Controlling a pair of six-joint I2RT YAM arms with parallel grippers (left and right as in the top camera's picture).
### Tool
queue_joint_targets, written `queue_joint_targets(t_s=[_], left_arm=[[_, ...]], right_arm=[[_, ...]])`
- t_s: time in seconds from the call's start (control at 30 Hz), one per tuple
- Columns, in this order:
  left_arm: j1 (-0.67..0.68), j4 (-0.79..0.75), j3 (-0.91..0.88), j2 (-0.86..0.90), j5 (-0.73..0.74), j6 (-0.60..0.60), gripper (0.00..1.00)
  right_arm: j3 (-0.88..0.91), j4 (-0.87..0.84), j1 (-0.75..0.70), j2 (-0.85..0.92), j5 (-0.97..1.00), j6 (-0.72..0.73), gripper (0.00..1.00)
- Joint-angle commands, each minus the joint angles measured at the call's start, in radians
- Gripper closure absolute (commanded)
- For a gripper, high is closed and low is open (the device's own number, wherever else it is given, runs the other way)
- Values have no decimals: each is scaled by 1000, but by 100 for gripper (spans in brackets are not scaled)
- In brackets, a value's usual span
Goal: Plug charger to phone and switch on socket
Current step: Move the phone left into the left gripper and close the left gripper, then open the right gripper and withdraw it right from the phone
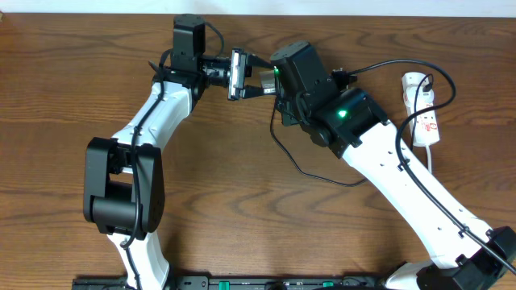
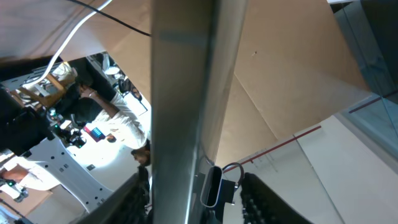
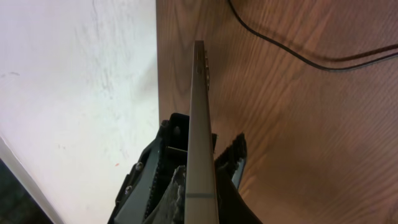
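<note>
Above the far side of a dark wooden table (image 1: pixel 242 201), two white-and-black robot arms meet nose to nose over the phone (image 1: pixel 260 80), a thin dark brownish-grey slab held in the air, clear of the tabletop. The right gripper (image 3: pixel 202 134) is clenched on one end of the phone (image 3: pixel 199 112), which stands edge-on between its black fingers and reaches away from them. The left gripper (image 2: pixel 196 180) faces it from the other side. Its jaws straddle the phone's (image 2: pixel 183 93) opposite end and stand apart, with a gap showing on one side of the slab. The charger (image 1: pixel 322 179), a long thin black cable, lies loose on the wood, looping beneath the right arm. Its connector tip cannot be made out. Another stretch of the charger (image 3: pixel 292 55) crosses the table behind the phone. The socket (image 1: pixel 423 109), a narrow white power strip with small red marks, sits well apart near the table's right edge.
</note>
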State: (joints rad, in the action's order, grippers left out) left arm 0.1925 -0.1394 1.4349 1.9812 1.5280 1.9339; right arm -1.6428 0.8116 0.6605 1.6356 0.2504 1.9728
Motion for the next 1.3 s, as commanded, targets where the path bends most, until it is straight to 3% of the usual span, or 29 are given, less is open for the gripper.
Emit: queue_joint_targets(t_s=[0.0,0.43,0.6,0.73,1.0,1.27], left_arm=[[-3,-5,9,-24,8,-1,59],[-3,-5,9,-24,9,6,80],[-3,-5,9,-24,8,10,92],[-3,-5,9,-24,7,10,92],[-3,-6,9,-24,1,8,93],[-5,-117,9,-24,-41,7,93]], right_arm=[[-23,-11,9,-7,-8,13,99],[-23,-11,9,-7,-48,12,98],[-23,-11,9,-7,-55,6,90],[-23,-11,9,-7,-59,0,89],[-23,-31,9,-7,-58,-95,69],[-23,-42,-34,-25,-58,-335,16]])
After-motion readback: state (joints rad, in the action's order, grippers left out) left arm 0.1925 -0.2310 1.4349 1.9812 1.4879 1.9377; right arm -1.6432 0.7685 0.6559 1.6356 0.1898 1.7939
